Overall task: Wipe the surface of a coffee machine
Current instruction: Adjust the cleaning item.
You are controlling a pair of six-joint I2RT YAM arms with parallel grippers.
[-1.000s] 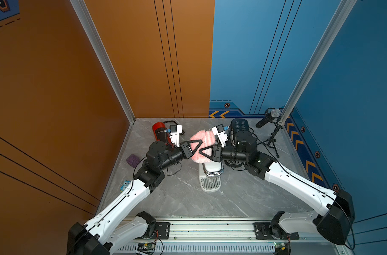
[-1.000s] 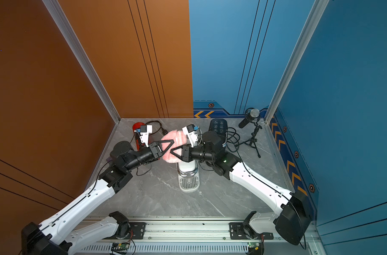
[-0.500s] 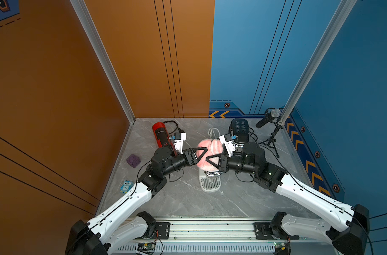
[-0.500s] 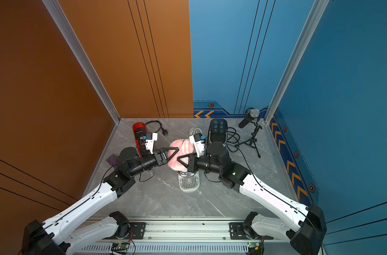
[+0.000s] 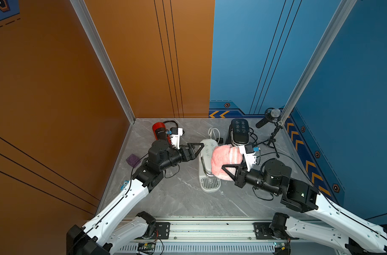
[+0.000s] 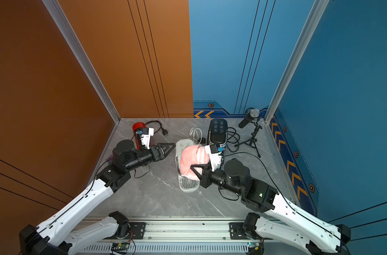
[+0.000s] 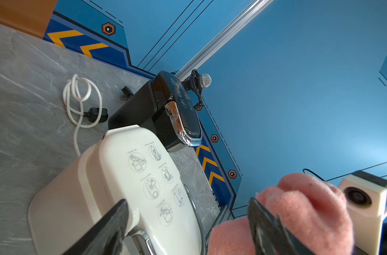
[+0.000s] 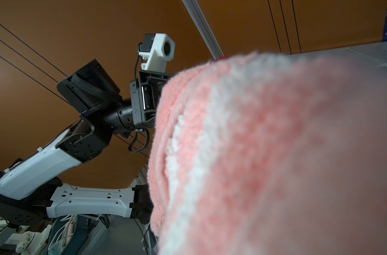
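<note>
My left gripper has just spread and released the pink cloth (now in the air beside the white coffee machine), so my right gripper alone pinches it for wiping.

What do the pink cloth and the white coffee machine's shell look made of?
The pink cloth: terry or microfibre, judging by its fuzzy pile and white stripes. The white coffee machine: probably glossy moulded plastic, given its smooth shell, soft highlights and printed icons.

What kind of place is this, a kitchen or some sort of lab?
Likely a robot test booth, not a kitchen: orange and blue panel walls, two arms on a metal rail, a tripod microphone near the black coffee machine.
</note>
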